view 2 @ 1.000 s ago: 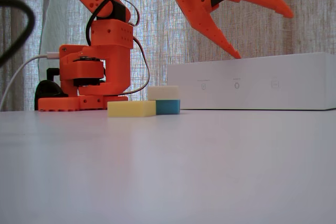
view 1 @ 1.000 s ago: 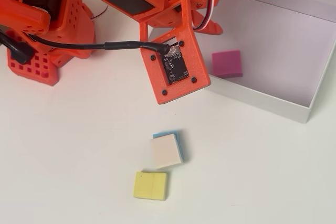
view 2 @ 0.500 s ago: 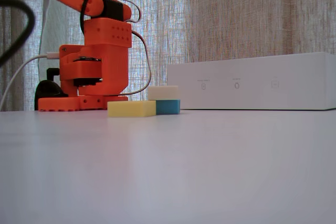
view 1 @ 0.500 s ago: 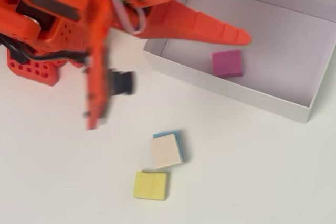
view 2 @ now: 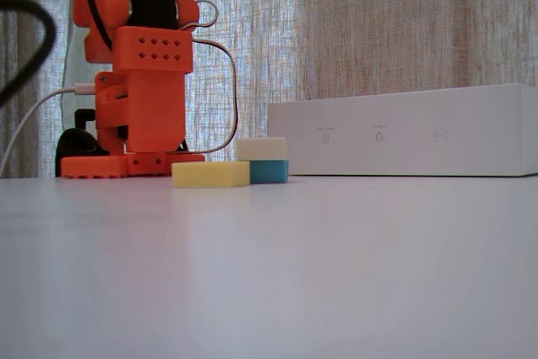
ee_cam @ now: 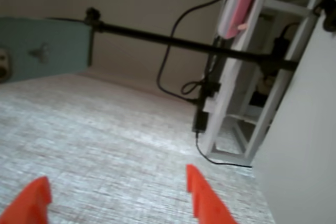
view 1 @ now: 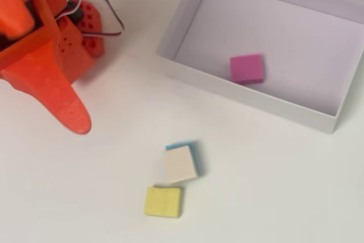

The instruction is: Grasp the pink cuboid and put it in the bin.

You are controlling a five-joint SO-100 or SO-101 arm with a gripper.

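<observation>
The pink cuboid [view 1: 246, 68] lies flat on the floor of the white bin [view 1: 250, 98], near its front wall, in the overhead view. In the fixed view the bin [view 2: 403, 136] shows only its outer wall, which hides the cuboid. My orange gripper [view 1: 74, 115] is raised at the left of the overhead view, well away from the bin and the blocks. In the wrist view the gripper [ee_cam: 115, 182] has its two orange fingertips wide apart with nothing between them. That view looks off the table at the room.
A cream-topped blue block [view 1: 181, 163] and a yellow block [view 1: 162, 201] lie side by side on the white table, in front of the bin; both show in the fixed view [view 2: 262, 160] [view 2: 210, 174]. The arm's orange base [view 2: 139, 98] stands at the left with cables.
</observation>
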